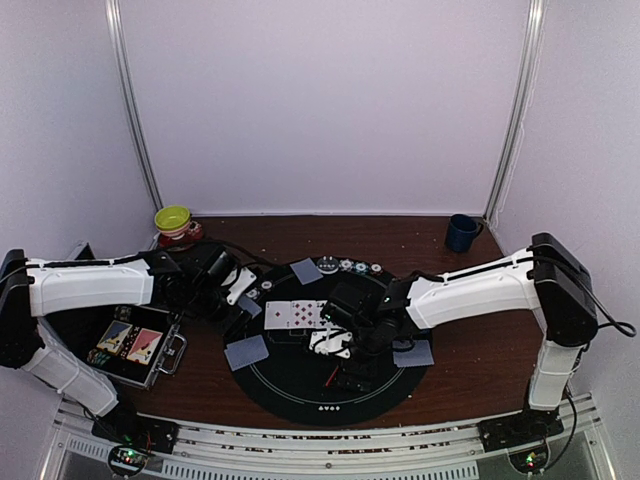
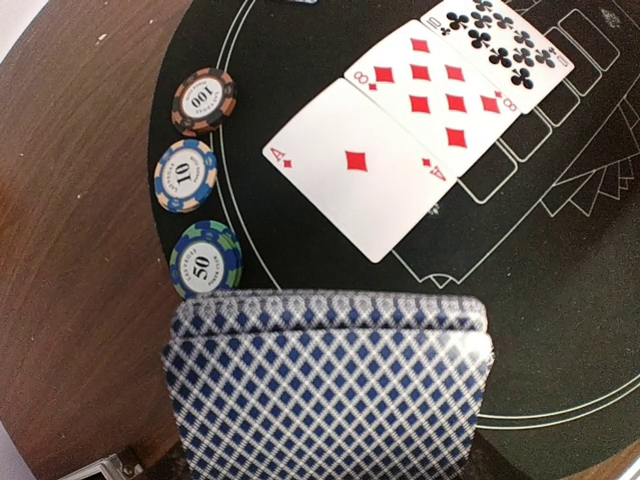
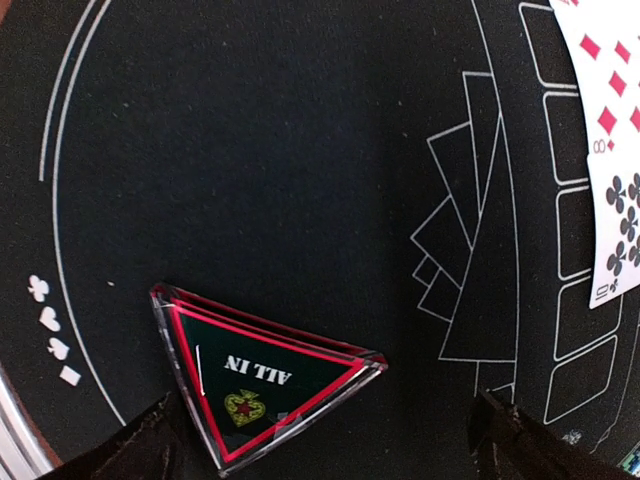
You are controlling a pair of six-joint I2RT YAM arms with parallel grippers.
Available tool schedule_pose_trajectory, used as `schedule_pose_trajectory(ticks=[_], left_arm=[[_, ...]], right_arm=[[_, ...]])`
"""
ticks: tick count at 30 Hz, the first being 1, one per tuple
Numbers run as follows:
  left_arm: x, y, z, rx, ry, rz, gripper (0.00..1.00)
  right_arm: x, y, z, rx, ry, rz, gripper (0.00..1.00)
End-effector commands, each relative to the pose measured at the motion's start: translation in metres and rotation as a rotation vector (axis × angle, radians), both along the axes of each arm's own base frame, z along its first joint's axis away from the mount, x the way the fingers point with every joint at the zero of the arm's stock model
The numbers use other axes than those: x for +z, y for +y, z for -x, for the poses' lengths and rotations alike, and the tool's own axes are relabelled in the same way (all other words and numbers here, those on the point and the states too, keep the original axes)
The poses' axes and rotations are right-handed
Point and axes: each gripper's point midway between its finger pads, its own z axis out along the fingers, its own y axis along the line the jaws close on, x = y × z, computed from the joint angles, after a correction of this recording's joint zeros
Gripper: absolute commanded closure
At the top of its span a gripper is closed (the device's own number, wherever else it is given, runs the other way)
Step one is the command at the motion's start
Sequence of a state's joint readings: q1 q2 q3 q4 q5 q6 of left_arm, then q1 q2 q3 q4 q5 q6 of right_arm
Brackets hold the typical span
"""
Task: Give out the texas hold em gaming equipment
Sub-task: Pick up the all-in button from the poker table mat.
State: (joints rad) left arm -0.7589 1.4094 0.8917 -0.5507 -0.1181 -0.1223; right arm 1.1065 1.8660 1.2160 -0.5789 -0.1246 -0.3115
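In the left wrist view a deck of blue-diamond-backed cards [image 2: 330, 390] fills the bottom of the frame, held in my left gripper [image 1: 240, 290]; its fingers are hidden under the deck. Beyond it three face-up cards [image 2: 360, 165] lie in a row on the black mat [image 1: 300, 385], with three striped chips [image 2: 186, 175] at the mat's edge. My right gripper [image 3: 330, 455] stands open over the red triangle "ALL IN" marker [image 3: 265, 375], which lies flat on the mat between the fingertips [image 3: 150, 450]. From above, the marker [image 1: 333, 378] sits just below that gripper [image 1: 335, 362].
Face-down cards lie at the mat's back [image 1: 306, 270], front left [image 1: 247, 352] and right [image 1: 413, 352]. More chips [image 1: 350, 266] line the far rim. An open metal case [image 1: 135, 345] sits left, a yellow-green bowl [image 1: 173, 220] back left, a dark blue mug [image 1: 462, 232] back right.
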Motion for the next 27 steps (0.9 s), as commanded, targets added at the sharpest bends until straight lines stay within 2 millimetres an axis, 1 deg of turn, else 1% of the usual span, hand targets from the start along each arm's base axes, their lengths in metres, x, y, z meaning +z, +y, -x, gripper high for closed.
schedule_pose_trajectory(ticks=[1,5,8,11,13,17,23,25,27], left_arm=[[0.010,-0.001,-0.007,0.014,-0.041,0.029,0.35],[0.010,-0.001,-0.007,0.013,-0.041,0.031,0.35],[0.010,-0.002,-0.006,0.011,-0.041,0.032,0.35],[0.010,-0.002,-0.006,0.012,-0.037,0.031,0.35],[0.009,-0.002,-0.007,0.011,-0.037,0.032,0.35],[0.008,-0.002,-0.006,0.009,-0.031,0.031,0.35],[0.009,-0.003,-0.007,0.012,-0.032,0.034,0.35],[0.008,-0.003,-0.006,0.012,-0.030,0.032,0.35],[0.008,-0.003,-0.007,0.013,-0.029,0.032,0.35]], right_arm=[[-0.013,-0.009,-0.011,-0.013,-0.072,0.060,0.00],[-0.012,-0.012,-0.025,-0.049,-0.133,0.075,0.00],[-0.010,-0.016,-0.040,-0.097,-0.155,0.075,0.02],[-0.005,-0.022,-0.060,-0.163,-0.181,0.074,0.03],[-0.002,-0.025,-0.067,-0.181,-0.176,0.070,0.04],[0.003,-0.021,-0.063,-0.159,-0.137,0.054,0.06],[0.037,0.007,-0.045,-0.103,-0.016,-0.065,0.06],[0.045,0.015,-0.041,-0.093,0.012,-0.095,0.05],[0.047,0.021,-0.043,-0.104,0.022,-0.106,0.04]])
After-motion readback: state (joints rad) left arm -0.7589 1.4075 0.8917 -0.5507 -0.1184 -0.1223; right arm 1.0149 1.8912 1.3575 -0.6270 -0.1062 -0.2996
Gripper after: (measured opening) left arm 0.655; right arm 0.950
